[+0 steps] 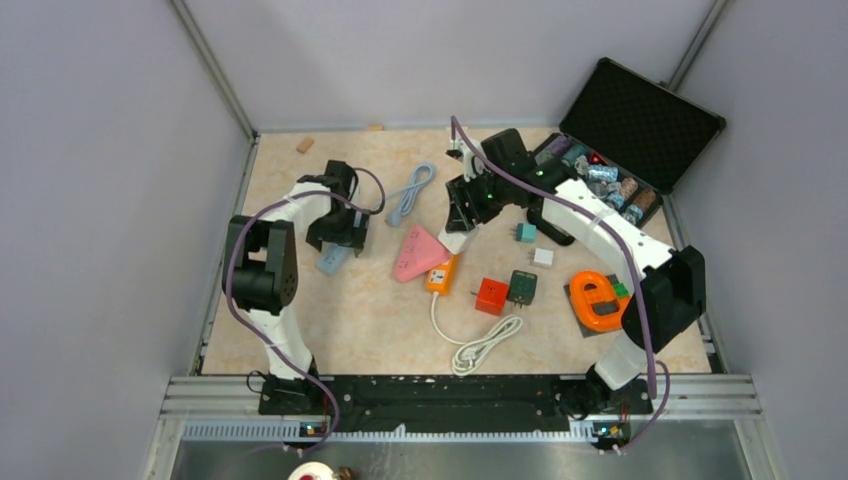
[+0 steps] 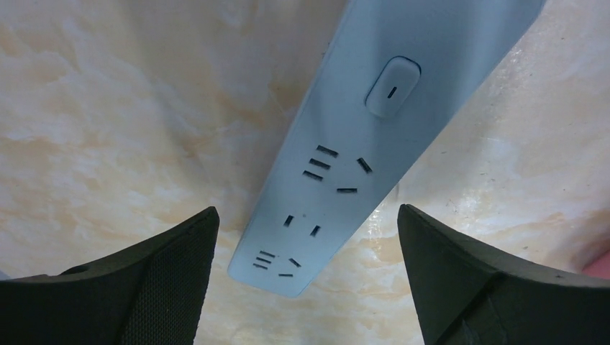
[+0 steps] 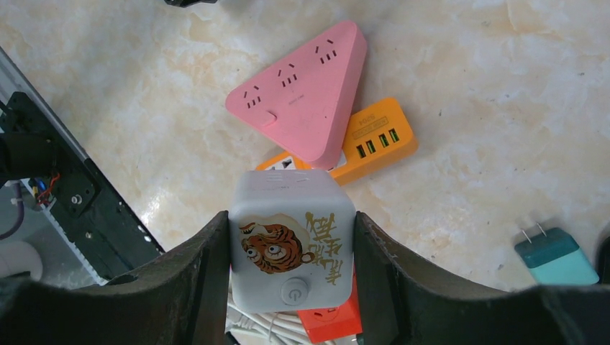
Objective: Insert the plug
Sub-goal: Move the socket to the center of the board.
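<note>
My right gripper (image 3: pixel 288 224) pinches the tiger-print cube plug (image 3: pixel 291 248), lower centre of its wrist view; my left gripper (image 2: pixel 308 215) hangs spread over the blue power strip (image 2: pixel 360 144), which may skid if unheld.

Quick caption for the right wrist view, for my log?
Right pincer clamps a white tiger-print cube; pink triangular power strip and orange USB strip lie beyond, teal plug at right.
</note>
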Robot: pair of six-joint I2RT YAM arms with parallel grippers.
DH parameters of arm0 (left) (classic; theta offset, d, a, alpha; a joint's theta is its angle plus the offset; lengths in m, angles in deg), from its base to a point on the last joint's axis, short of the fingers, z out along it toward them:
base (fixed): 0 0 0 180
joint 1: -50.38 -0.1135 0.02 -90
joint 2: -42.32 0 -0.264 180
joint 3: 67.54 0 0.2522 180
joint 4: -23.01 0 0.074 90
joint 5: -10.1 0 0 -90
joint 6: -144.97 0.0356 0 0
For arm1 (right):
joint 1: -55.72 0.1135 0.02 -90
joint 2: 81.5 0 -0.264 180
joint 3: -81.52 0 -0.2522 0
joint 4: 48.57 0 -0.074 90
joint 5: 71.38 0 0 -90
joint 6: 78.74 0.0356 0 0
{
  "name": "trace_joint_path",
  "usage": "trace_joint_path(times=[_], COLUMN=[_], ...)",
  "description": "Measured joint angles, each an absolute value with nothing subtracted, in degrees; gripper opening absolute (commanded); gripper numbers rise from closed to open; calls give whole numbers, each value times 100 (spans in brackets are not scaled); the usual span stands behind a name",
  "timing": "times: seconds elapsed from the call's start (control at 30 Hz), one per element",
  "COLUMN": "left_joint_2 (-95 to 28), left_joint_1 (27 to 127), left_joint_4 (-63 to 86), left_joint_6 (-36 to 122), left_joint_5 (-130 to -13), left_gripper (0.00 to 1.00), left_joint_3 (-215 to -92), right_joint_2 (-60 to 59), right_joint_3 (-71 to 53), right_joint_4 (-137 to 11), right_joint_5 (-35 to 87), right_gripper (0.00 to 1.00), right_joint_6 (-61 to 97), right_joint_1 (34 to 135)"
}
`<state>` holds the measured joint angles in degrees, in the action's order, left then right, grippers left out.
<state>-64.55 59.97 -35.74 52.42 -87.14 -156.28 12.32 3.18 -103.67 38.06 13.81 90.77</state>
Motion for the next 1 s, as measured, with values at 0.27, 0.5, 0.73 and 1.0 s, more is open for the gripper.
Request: trace_joint_path(times=[0.27, 0.5, 0.73, 1.0], left_joint_2=[-6532, -6236, -5528, -4232], left_joint_1=[6012, 6594, 7656, 7916], left_joint_4=[-3570, -3421, -3327, -3462], left_joint_6=[5113, 4440, 3461, 2683], left_joint_5=[-8013, -7798, -7689, -7626], left_gripper=[47, 37, 30, 87], left_joint_3=[-15606, -15188, -14290, -13162], right_joint_2=[1243, 1350, 1400, 1518], right_joint_3=[320, 392, 392, 392], right_joint_4=[-10531, -10616, -10662, -10651], right_joint_5=[3863, 3870, 3972, 4232], right_gripper=[0, 0, 0, 0], right_joint_6=[1383, 1252, 1059, 946], right_joint_1=[9053, 9053, 9053, 9053])
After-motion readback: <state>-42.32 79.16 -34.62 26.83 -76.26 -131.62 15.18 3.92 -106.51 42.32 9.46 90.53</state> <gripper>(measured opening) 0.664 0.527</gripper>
